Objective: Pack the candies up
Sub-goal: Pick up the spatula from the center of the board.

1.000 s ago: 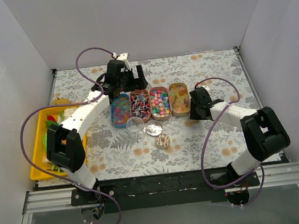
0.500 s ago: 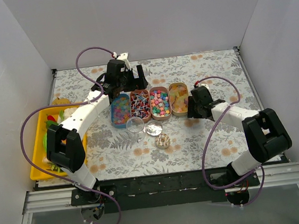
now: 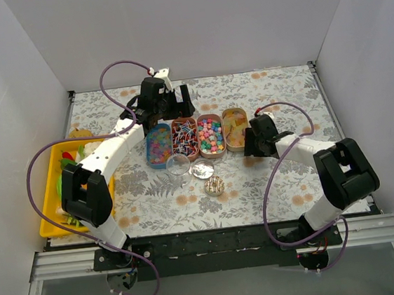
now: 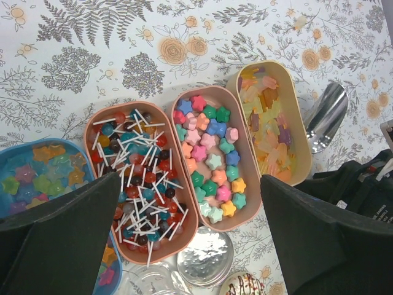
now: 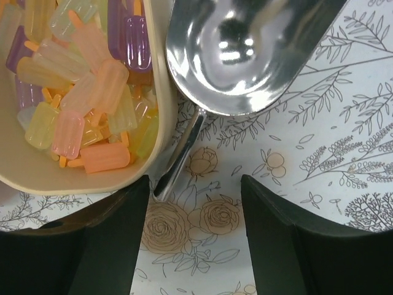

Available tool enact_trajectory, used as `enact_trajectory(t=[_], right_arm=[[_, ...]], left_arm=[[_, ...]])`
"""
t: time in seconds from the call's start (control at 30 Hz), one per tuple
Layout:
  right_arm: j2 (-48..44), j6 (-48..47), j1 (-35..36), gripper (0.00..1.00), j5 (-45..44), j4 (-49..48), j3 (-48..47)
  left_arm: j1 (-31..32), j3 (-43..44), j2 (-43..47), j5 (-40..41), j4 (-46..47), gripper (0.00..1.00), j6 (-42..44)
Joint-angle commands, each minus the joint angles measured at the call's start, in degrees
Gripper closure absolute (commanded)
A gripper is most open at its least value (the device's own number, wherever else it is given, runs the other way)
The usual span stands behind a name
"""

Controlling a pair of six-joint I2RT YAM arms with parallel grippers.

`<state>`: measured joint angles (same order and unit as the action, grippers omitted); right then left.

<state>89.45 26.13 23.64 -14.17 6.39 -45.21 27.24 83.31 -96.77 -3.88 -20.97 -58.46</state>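
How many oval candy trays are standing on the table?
4, side by side in one row: blue tray leftmost, then lollipop tray, star tray, cream tray rightmost. None appears hidden.

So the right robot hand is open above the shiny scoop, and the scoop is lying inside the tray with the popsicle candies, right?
Not inside. The shiny scoop lies on the table beside the tray with the popsicle candies, as the right wrist view shows. The rest is right: the right gripper is open above the scoop's handle end.
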Motion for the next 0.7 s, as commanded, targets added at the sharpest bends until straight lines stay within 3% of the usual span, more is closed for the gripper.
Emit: enact_trajectory(t=[0.0,0.17,0.27,0.3,0.47,0.53,0.67], right_arm=[[2.83,1.29,-0.17,0.30,-1.91,-2.71,-2.25],[3.28,1.20,-0.17,0.38,-4.37,-2.35,-1.55],[3.10,1.12,-0.17,0.53,-4.37,-2.53,-0.58],[2.93,1.12,-0.17,0.63,-4.54,-2.44,-0.49],[1.70,0.59,-0.17,0.82,-5.16,-0.77,0.39],[1.17,0.06,-0.17,0.99,-5.34,0.02,0.21],[-1.63,-0.90,-0.17,0.99,-5.51,3.18,-0.23]], left_arm=[[0.27,1.86,0.71,0.01,-0.21,0.02,0.89],[0.27,2.03,0.71,0.28,-0.21,0.02,0.98],[0.27,1.68,0.88,0.36,-0.21,0.02,0.80],[0.27,1.60,0.88,0.45,-0.30,0.02,0.89],[0.27,1.51,0.71,0.28,-0.12,0.02,0.71],[0.27,1.51,0.44,-0.07,-0.12,0.02,0.54],[0.27,1.42,0.09,-0.51,0.23,0.02,0.10]])
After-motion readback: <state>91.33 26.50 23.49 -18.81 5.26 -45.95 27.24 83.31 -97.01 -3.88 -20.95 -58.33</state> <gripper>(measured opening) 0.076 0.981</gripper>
